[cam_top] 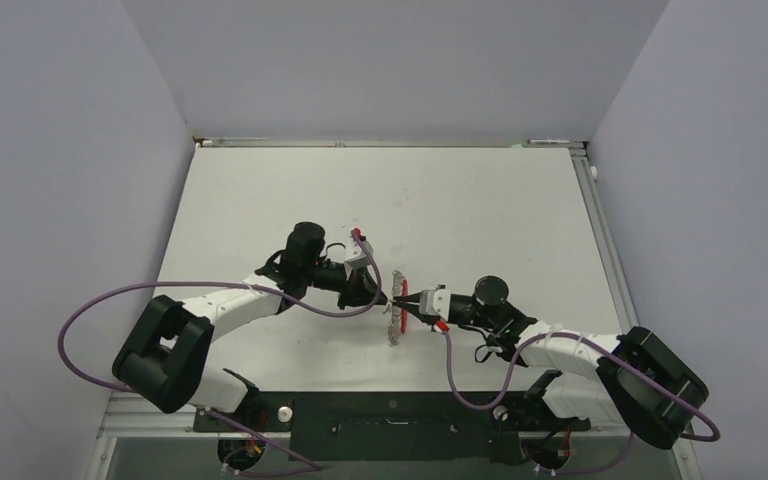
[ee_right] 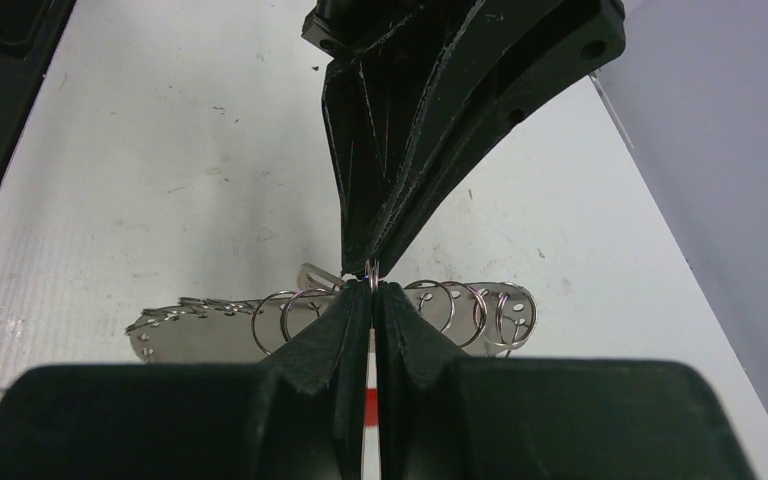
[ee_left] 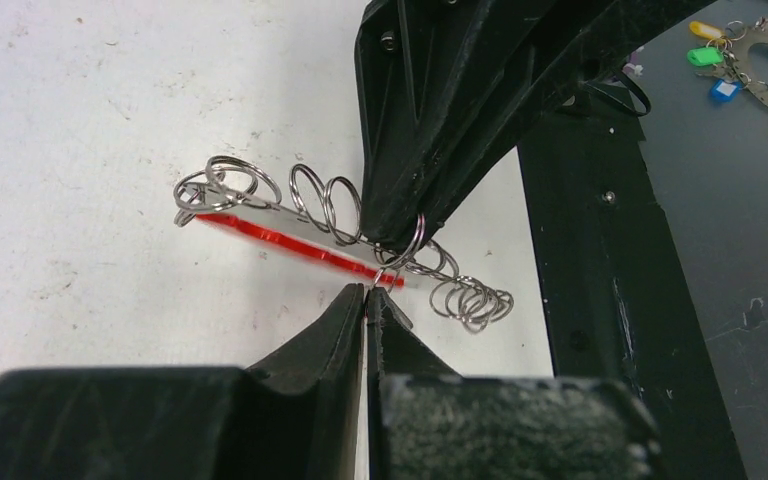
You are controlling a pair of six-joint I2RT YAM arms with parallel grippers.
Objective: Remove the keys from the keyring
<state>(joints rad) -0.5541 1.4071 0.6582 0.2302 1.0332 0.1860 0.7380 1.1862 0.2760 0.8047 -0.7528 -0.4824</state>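
The keyring assembly [cam_top: 397,305] is held on edge above the white table between my two grippers: a flat silver strip with holes [ee_right: 200,335], several thin metal rings [ee_left: 310,195] threaded along it, and a bright red curved piece [ee_left: 290,243] against it. My left gripper [ee_left: 368,292] and right gripper [ee_right: 372,285] meet tip to tip, both shut on one small ring [ee_left: 407,243] at the strip's middle. A small flat silver piece [ee_right: 317,274] behind the rings may be a key; no key shows clearly.
The black base frame [ee_left: 600,260] runs along the table's near edge. Another bunch of rings with coloured tags [ee_left: 750,50] lies on the dark floor beyond it. Grey walls enclose the table on three sides [cam_top: 60,150].
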